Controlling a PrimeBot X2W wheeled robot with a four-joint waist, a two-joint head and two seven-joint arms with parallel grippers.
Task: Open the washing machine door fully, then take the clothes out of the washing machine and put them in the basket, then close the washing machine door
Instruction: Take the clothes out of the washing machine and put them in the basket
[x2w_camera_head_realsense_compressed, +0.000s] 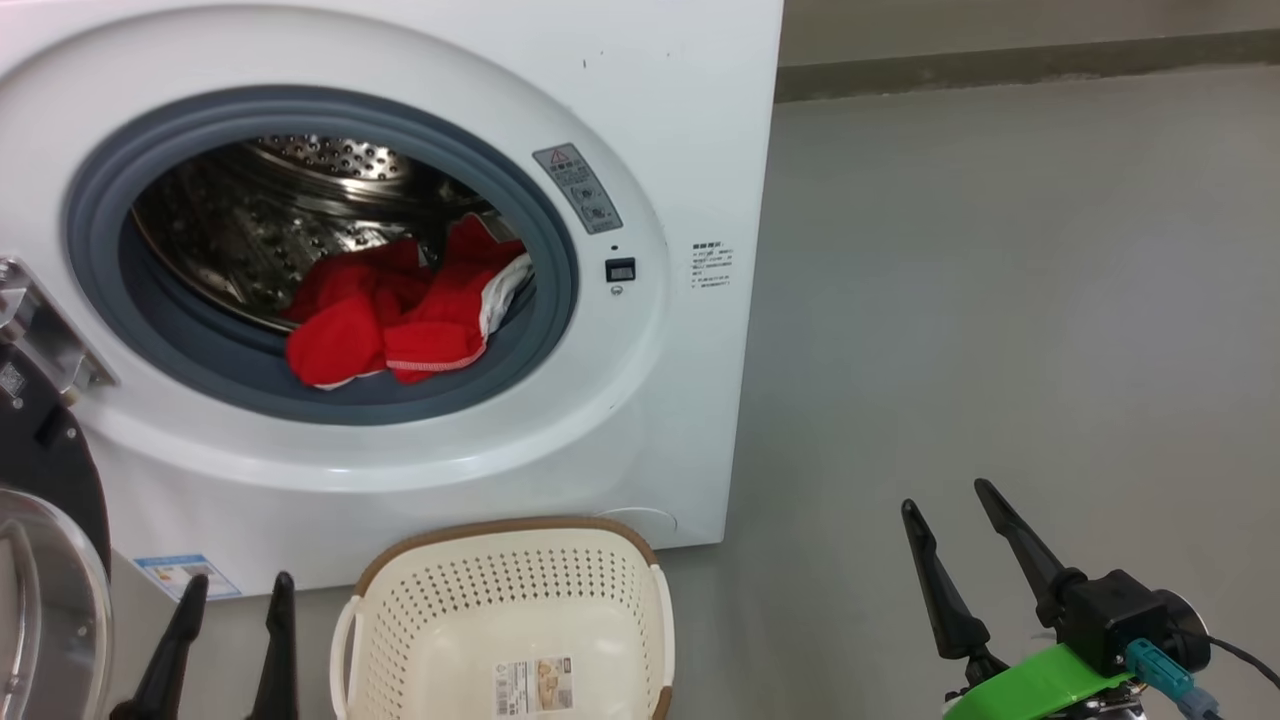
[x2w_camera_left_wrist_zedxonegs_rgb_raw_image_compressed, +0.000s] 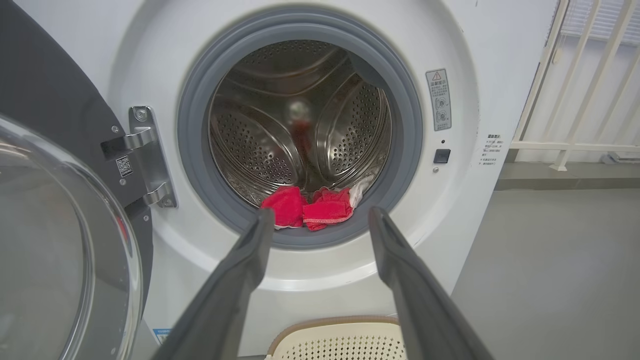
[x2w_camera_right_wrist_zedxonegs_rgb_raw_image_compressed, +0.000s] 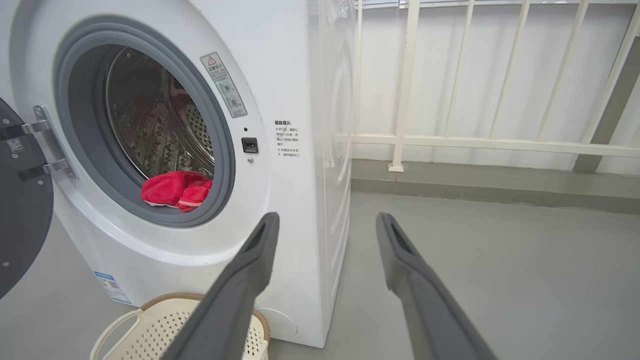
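White washing machine (x2w_camera_head_realsense_compressed: 680, 120) (grey rubber ring (x2w_camera_head_realsense_compressed: 95, 235)), red clothes (x2w_camera_head_realsense_compressed: 400, 310) with white trim, cream perforated basket (x2w_camera_head_realsense_compressed: 480, 592), brown rim (x2w_camera_head_realsense_compressed: 500, 524)

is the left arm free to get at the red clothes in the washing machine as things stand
Probably yes: the washing machine door is swung aside, the clothes lie at the front of the drum, and the open left end effector points straight at them with nothing between.
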